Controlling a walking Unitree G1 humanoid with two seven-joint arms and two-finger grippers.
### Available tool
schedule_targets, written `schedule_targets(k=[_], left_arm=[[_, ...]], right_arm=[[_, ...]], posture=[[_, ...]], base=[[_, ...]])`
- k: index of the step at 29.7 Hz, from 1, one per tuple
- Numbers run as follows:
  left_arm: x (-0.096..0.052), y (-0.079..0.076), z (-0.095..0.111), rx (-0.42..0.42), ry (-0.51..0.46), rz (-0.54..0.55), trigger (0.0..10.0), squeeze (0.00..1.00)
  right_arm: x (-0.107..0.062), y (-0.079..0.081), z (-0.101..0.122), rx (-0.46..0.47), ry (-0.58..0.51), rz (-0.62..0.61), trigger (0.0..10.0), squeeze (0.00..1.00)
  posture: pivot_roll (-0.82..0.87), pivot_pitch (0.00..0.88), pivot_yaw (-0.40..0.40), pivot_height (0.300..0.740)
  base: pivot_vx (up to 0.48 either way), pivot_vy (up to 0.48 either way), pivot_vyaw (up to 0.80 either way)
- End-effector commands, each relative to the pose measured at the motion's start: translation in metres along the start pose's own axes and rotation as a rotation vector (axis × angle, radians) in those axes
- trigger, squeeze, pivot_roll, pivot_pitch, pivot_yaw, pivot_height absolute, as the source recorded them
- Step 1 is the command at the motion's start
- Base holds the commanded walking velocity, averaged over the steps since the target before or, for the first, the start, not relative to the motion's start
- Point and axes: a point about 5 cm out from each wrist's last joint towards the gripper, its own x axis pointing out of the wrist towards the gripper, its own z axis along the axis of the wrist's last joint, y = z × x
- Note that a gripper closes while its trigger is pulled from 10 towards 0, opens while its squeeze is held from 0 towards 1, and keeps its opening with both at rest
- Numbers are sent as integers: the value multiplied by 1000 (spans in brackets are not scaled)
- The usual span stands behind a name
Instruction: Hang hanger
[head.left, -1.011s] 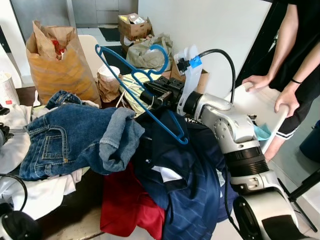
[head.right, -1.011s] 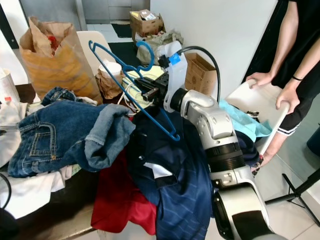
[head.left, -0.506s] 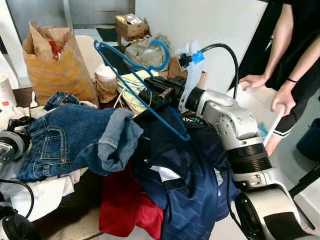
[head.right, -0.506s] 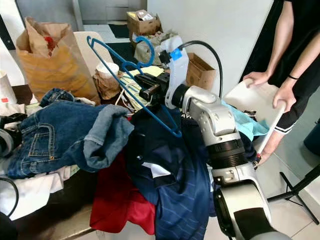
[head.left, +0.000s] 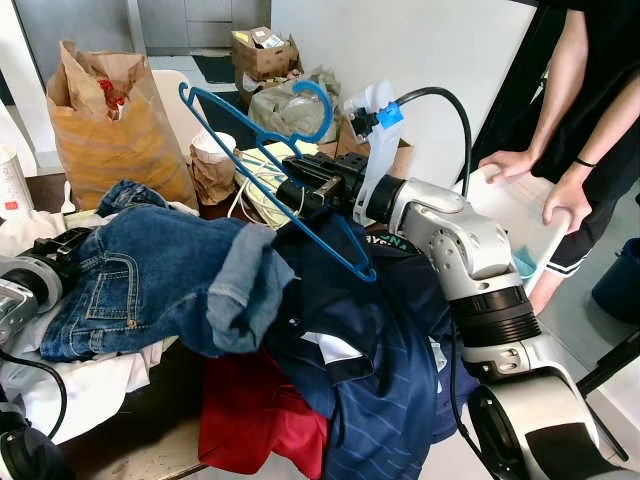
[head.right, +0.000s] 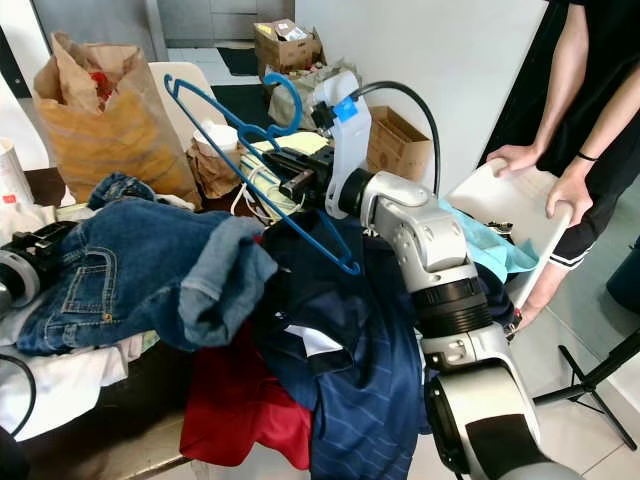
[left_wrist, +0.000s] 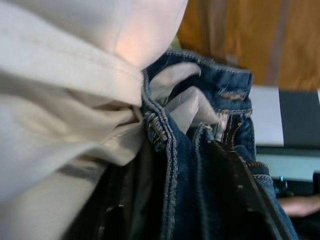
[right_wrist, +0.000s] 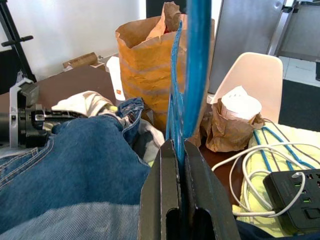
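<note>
Jeans (head.left: 150, 275) lifted slightly, seemingly by left tool (head.left: 62, 246); hanger (head.left: 262, 165) unchanged

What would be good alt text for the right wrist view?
The right gripper has its jaws shut on a blue hanger that rises above a pile with blue jeans. Behind stand a brown paper bag and a beige chair.

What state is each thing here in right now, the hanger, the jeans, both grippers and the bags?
Hanger: bare, held up, tilted.
Right gripper: shut on the hanger.
Left gripper: at the jeans' waistband.
Jeans: crumpled on the clothes pile.
Big paper bag: upright, open.
Small paper bag: upright, scrunched around a cup.
</note>
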Motion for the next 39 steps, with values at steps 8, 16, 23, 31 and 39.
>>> schedule_targets(k=[8, 16, 23, 31, 39], left_arm=[[-3, -2, 4, 35, -46, -26, 0, 0], [-34, -59, 36, 246, -249, -246, 0, 0], [-92, -139, 47, 504, -427, -572, 0, 0], [-159, -212, 36, 804, -596, -845, 0, 0], [-162, -208, 53, 893, -862, -552, 0, 0]], right_arm=[[0, 1, 7, -15, -16, -2, 10000, 0], [1, 2, 6, -7, -23, -5, 10000, 0], [2, 3, 7, -1, -36, -6, 10000, 0], [3, 3, 7, 9, -52, -10, 10000, 0], [4, 4, 5, 14, -55, -8, 10000, 0]], posture=[[-24, 53, -110, 740], [-10, 52, -103, 740], [3, 50, -95, 740], [24, 45, -85, 740], [34, 50, -79, 740]], base=[[0, 0, 0], [0, 0, 0], [0, 0, 0], [0, 0, 0], [0, 0, 0]])
